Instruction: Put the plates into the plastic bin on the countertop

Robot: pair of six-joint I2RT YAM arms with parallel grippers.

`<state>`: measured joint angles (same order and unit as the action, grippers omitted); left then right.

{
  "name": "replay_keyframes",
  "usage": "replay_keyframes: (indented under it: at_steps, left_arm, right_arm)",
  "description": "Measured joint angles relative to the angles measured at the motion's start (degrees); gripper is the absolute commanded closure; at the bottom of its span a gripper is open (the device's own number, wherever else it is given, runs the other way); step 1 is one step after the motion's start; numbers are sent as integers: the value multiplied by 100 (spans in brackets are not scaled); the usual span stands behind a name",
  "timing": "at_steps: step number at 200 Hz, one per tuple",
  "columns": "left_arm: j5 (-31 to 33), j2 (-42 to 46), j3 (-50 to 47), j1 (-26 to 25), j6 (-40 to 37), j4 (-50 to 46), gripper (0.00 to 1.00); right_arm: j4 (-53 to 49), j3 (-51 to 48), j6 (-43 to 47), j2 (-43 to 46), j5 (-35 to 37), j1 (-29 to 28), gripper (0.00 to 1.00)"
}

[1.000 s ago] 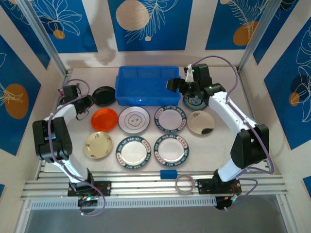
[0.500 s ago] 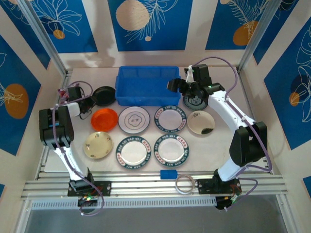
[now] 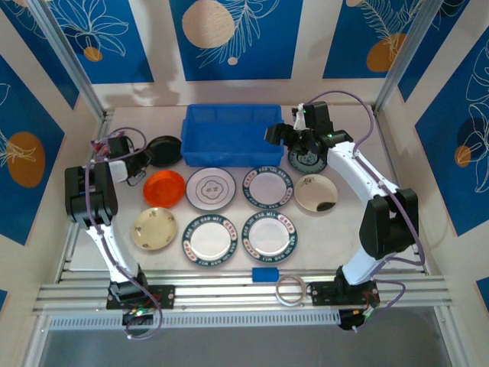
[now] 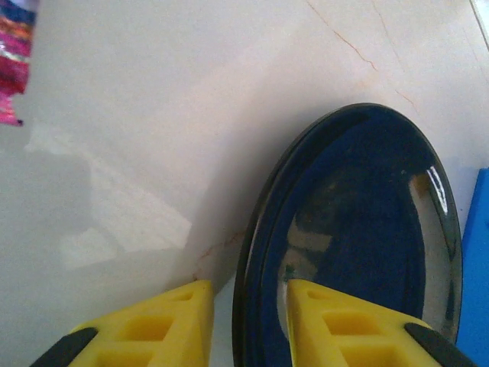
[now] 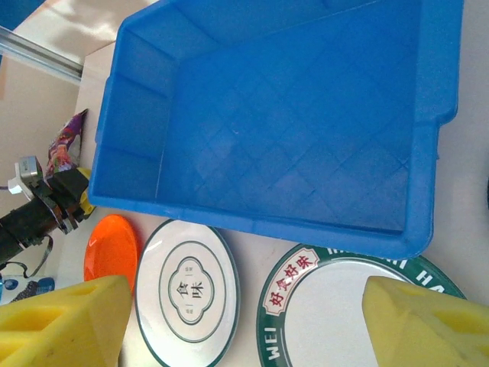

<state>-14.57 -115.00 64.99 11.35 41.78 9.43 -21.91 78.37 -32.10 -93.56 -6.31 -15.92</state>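
Running along the bottom of the top view, the metal rail (image 3: 214,292) is edging the countertop (image 3: 330,238), with a tape ring (image 3: 290,290) and a small blue block (image 3: 265,274) lying beside it.

Next row up, three plates are lying flat: pale cream plate (image 3: 155,228) at left, lower-left lettered plate (image 3: 208,238), lower-right lettered plate (image 3: 269,235).

Row above that: orange plate (image 3: 164,187), line-drawing plate (image 3: 211,188), upper lettered plate (image 3: 268,186), spotted cream plate (image 3: 316,192). The teal plate (image 3: 308,159) is sitting just above the last one, partly under the right arm.

Left gripper (image 3: 140,161) is reaching in at the centre left of the frame, at the black plate (image 3: 163,151). In its wrist view the left gripper (image 4: 248,287) is straddling the black plate (image 4: 359,245) at its rim, jaws narrow. One yellow finger (image 4: 153,325) is standing outside on the counter with a pale strip showing between it and the rim. The other is lying over the plate's dark inside; contact there is not clear. A pink packet (image 4: 15,61) is showing at upper left.

Right gripper (image 3: 276,136) is hovering at the right end of the plastic bin (image 3: 231,134), jaws spread wide and holding nothing. Its wrist view is looking down past the right gripper (image 5: 244,290) into the empty bin.

The plastic bin (image 5: 252,218) is sitting at the upper centre of the countertop, and all the plates are lying outside it.
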Motion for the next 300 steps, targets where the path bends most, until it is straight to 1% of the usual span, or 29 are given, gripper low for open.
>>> replay_keyframes:
  at_steps: [84,87,93,98,107,119,126,167,191,218,244,260,274,300]
  left_arm:
    - [0,-177,63,-11,197,286,82]
    - [0,-179,63,-11,219,308,85]
    - [0,-199,63,-11,245,361,87]
    - [-7,-214,63,-11,234,385,92]
    - [-37,-225,57,-13,286,452,95]
    - [-28,-225,52,-17,291,546,96]
    - [-22,-225,52,-17,317,566,100]
    - [-15,-181,15,-20,313,581,100]
    - [90,96,-37,-26,258,393,100]
    - [409,664,4,-94,-26,-125,100]
    - [977,1154,402,-236,-455,-916,100]
    - [1484,1447,758,-426,-796,-1373,100]
    - [2000,1683,1097,-706,-1152,-1847,100]
    - [2444,1888,1884,-1202,-1633,-2494,100]
  right_arm:
    - [26,-48,0,-4,-22,105,20]
    - [24,-50,0,-4,-22,107,20]
    - [26,-52,0,-4,-22,107,20]
    - [35,-55,0,-4,-28,116,20]
    - [48,-76,0,-4,-44,131,20]
    - [46,-107,0,-4,-55,133,20]
    - [42,-127,0,-4,-66,133,20]
    - [39,-136,-2,-4,-127,138,19]
    - [42,-138,-17,-4,-140,146,19]
    - [46,-142,-105,-4,-195,199,19]
    - [44,-142,-153,9,-205,247,18]
    - [39,-142,-175,35,-203,269,18]
    - [31,-142,-219,118,-179,304,18]
    - [15,-142,-321,374,-166,461,18]
